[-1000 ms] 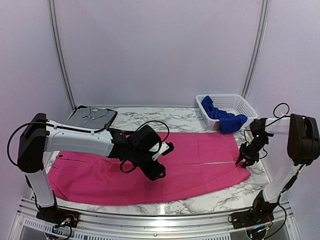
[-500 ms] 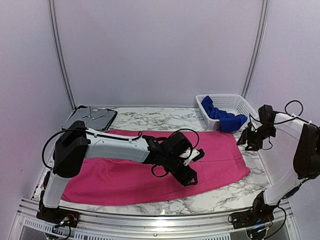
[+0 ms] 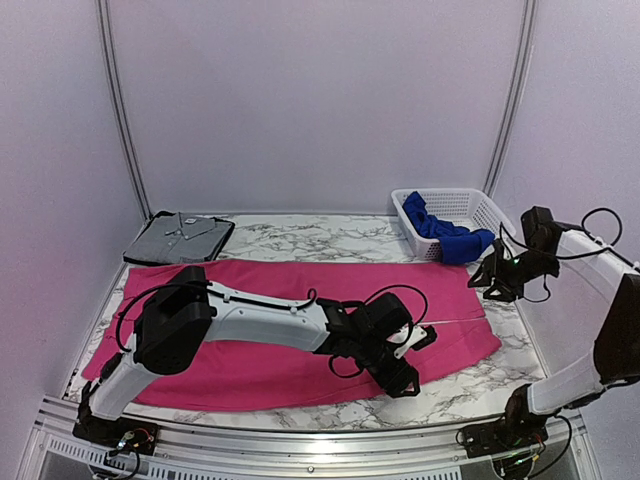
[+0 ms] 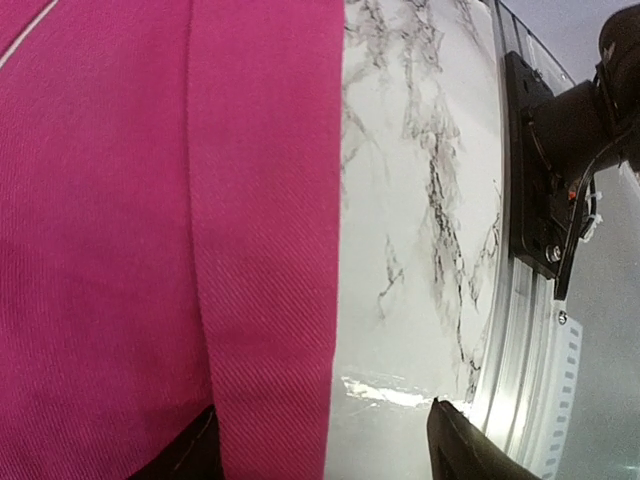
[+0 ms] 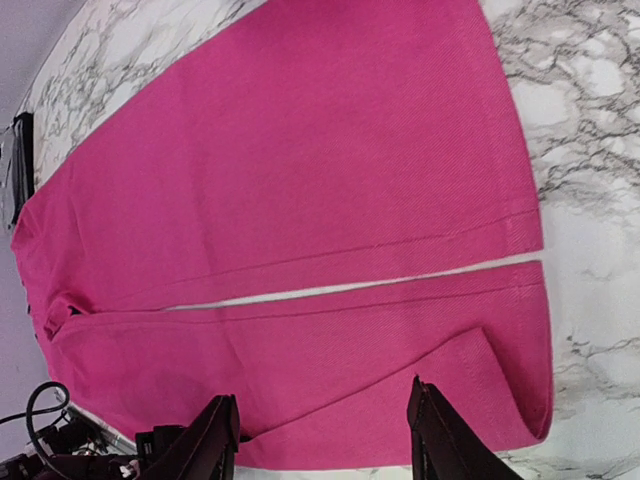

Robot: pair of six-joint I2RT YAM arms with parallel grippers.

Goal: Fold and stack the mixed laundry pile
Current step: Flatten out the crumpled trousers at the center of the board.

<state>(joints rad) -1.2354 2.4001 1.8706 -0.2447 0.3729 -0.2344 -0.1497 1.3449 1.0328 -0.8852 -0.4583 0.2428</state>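
Left wrist: magenta garment (image 4: pixel 150 200) beneath left hand (image 4: pixel 320 437)

- The left arm (image 3: pixel 270 318) hides a strip of the pink garment (image 3: pixel 240 375) from us.
- Our left wrist view cuts off the jaws at its bottom edge.
- The basket (image 3: pixel 492 215) wall partly screens the blue garment (image 3: pixel 450 240).

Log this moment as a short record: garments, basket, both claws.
magenta trousers: spread mostly flat across the marble table, legs side by side
blue garment: bunched in the white mesh basket, spilling over its near rim
left claw: open, low over the trousers' near edge, holding nothing
right claw: open, raised beside the trouser hems, holding nothing
stack: not started
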